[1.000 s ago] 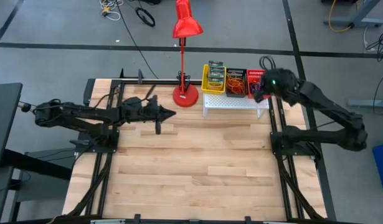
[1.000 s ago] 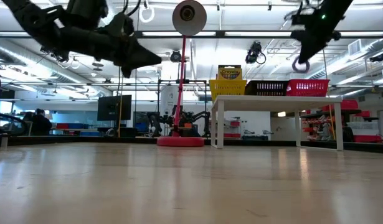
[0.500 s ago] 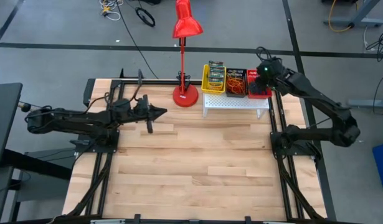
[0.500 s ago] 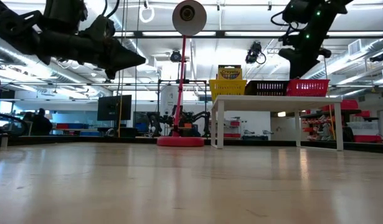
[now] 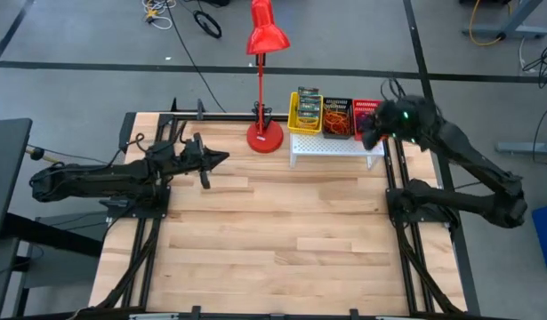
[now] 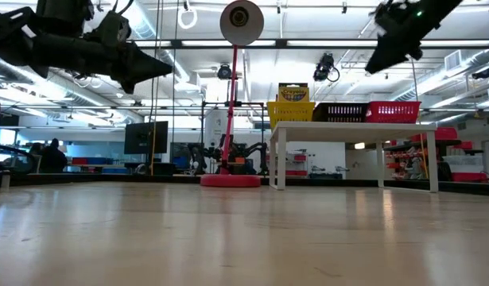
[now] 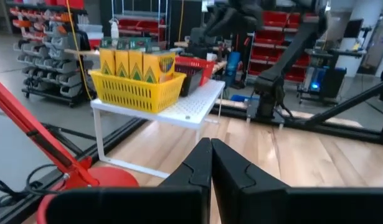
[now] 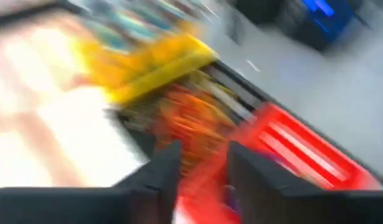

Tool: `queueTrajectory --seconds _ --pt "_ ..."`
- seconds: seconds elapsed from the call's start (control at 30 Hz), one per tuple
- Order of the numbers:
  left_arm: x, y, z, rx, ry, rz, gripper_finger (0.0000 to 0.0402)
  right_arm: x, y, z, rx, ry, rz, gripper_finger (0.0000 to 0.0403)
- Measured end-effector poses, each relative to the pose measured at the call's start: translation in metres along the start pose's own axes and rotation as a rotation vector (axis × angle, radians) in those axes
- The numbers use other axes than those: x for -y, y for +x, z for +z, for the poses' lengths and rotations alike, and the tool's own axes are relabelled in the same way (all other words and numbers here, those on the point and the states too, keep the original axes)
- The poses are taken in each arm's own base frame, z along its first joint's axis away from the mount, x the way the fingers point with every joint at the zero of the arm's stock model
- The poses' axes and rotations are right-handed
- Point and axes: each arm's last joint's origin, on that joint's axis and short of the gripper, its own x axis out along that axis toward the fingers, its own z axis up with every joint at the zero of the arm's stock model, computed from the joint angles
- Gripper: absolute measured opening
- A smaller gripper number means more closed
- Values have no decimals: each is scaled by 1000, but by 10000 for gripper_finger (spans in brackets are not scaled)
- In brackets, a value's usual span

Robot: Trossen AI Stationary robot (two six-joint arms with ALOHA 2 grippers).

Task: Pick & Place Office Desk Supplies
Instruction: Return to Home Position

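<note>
right claw (image 5: 369,135) parted, empty, over red mesh bin (image 5: 366,108) on white perforated shelf (image 5: 331,148). left claw (image 5: 221,158) pinched closed above wooden worktop (image 5: 282,231). yellow-and-green crayon boxes (image 5: 309,108) in yellow bin, rubber bands (image 5: 336,116) in black bin. best: raise right arm clear of bin rims before retracting.

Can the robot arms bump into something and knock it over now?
Maybe, in two ways. The right gripper, fingers open, hangs over the red bin at the end of the white stand. If it swings away too low, it could clip the bin and spill it. The left gripper, shut, points toward the red lamp. It is apart from the lamp, but a sweep that way might tip the tall lamp over.
</note>
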Motion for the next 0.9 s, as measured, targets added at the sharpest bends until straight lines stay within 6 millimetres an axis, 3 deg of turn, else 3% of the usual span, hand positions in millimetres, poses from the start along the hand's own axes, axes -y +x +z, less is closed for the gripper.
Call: queueTrajectory --seconds 0.1,0.17,0.43,0.7,0.9 --pt "2 -4 5 31 4 -11 7 -16 -6 -16 171 -53 134 45" --pt "4 -4 4 28 20 -23 7 -25 -4 -28 272 -98 197 13" --pt "9 -11 -3 47 32 -144 6 -52 16 -81 446 -234 407 5" --pt "6 -34 -17 126 -5 -209 6 -50 4 -108 573 -223 527 4" --pt "6 -48 -20 165 -4 -217 6 -46 6 -134 686 -162 551 2"
